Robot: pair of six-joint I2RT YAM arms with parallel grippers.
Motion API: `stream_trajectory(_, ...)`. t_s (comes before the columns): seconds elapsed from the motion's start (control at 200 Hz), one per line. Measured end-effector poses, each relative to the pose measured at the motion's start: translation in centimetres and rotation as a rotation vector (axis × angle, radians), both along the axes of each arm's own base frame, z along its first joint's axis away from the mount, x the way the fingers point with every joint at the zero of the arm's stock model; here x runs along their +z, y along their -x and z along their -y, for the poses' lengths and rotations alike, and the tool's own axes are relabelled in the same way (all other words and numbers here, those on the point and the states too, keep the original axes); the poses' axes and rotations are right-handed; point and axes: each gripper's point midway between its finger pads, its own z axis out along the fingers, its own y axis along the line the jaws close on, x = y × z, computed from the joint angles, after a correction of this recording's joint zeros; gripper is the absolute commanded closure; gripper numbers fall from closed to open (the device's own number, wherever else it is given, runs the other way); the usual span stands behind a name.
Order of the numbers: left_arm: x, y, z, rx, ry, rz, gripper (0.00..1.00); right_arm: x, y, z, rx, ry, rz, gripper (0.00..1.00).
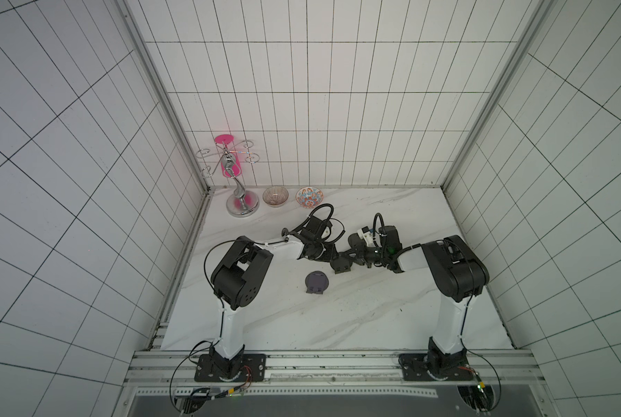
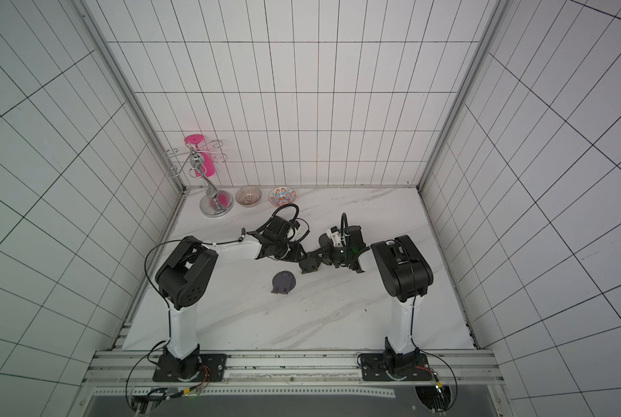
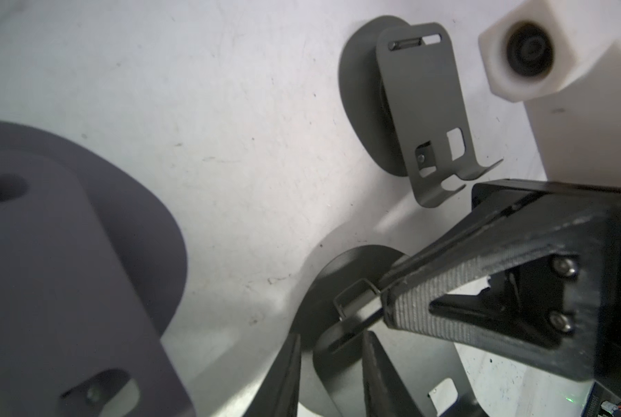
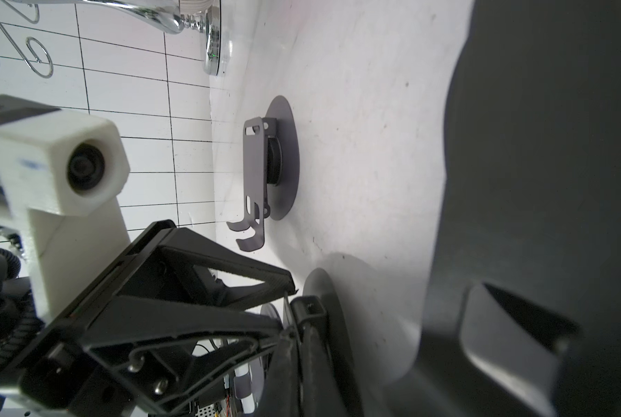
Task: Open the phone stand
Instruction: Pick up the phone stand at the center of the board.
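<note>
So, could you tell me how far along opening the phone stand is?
Done: one phone stand is gripped, the left gripper still part open, the right gripper shut on its plate's edge. In hand: starting the unfold. Still to do: the plate looks close to the base, so the opening itself. A second stand lies folded, untouched.

in a top view the phone stand (image 1: 341, 268) is half hidden under the left end effector (image 1: 332, 258) and right end effector (image 1: 350, 256), its hinge too small to read. in the left wrist view the frame cuts off its lower plate, and a grey shape (image 3: 67, 281) near the lens is blurred; a dark blur (image 4: 536, 180) fills part of the right wrist view.
</note>
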Motion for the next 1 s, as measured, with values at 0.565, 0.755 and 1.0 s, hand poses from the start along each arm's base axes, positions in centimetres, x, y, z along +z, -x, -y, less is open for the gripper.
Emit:
stream_trajectory(0.565,16.2,-0.4,-8.3,0.111,0.326,0.12,0.49,10.7,-0.3,-0.2,0.002,-0.198,0.083,1.0)
stream_trajectory(0.755,18.3,4.1,-7.4,0.022,0.444,0.065,0.48,21.0,1.2,0.2,0.047,-0.269,0.274,1.0)
stream_trajectory(1.0,23.4,7.1,-6.9,-0.058,0.59,0.123,0.43,28.3,4.3,0.9,0.076,-0.303,0.397,1.0)
